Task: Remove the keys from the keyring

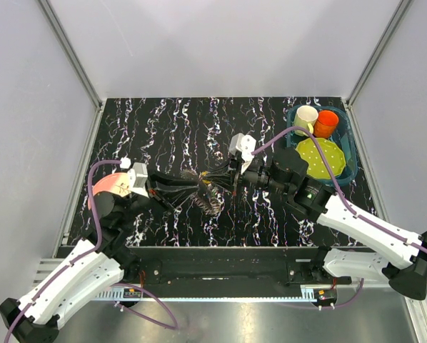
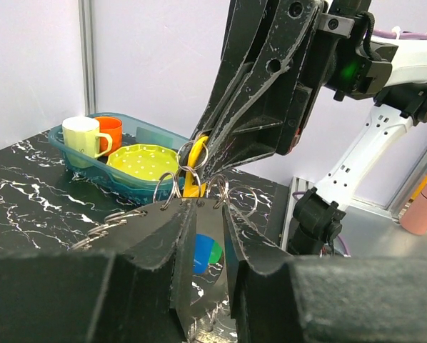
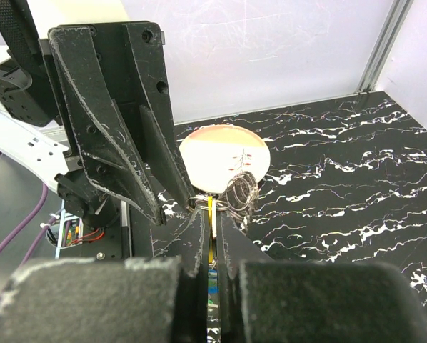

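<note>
Both grippers meet over the middle of the table. My left gripper is partly open around the edge of the grey keyring, which is upright between its fingers. Several small wire rings stick out around the fingertips. A blue key head and a green one show through the ring's hole. My right gripper is shut on the yellow key, seen also in the left wrist view. Wire rings hang beside its fingertips.
A teal tray at the back right holds a cream mug, an orange cup and a green dotted plate. A pink round plate lies at the left, under my left arm.
</note>
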### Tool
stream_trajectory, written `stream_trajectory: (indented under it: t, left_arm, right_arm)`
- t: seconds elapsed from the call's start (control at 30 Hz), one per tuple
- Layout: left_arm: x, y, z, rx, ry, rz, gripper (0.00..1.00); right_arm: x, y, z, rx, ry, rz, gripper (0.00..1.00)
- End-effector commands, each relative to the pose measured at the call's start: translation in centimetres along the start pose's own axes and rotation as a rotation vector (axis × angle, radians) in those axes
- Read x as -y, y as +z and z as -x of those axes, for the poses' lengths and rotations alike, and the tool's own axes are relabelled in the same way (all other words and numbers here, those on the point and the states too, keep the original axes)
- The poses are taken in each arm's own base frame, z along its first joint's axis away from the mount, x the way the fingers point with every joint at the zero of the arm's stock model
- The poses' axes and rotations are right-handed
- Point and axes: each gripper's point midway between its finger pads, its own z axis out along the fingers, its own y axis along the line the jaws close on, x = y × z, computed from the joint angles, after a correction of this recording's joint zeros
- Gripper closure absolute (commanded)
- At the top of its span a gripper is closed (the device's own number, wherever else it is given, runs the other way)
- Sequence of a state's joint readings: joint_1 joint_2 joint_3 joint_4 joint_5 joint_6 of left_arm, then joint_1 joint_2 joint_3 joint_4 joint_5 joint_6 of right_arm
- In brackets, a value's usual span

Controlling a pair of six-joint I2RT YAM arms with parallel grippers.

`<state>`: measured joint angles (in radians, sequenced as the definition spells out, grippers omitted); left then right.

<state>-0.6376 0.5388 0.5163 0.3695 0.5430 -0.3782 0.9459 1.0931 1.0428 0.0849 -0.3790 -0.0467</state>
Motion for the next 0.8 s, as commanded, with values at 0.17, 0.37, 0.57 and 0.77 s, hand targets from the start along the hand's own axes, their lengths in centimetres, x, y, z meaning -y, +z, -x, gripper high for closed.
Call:
stream_trajectory:
  t: [0.17,0.37,0.57,0.77]
  left_arm:
    - [-0.3,0.9,1.8,0.053,0.046,0.015,0.76]
    - [-1.3,1.3,2.0,0.058,0.067,0.062,0.75]
    - [-1.7,1.5,2.8,0.079,0.087,0.089,0.75]
    - [-1.8,1.7,2.7,0.076,0.08,0.089,0.75]
  right_arm:
    - [-0.5,-0.1,4.2,0.121,-0.027,0.017,1.0]
    - [-0.7,-0.1,3.9,0.123,-0.012,0.026,1.0]
    - [-0.9,0.1,3.2,0.112,0.017,0.039,1.0]
    - [-1.1,-0.1,3.0,0.115,0.025,0.045,1.0]
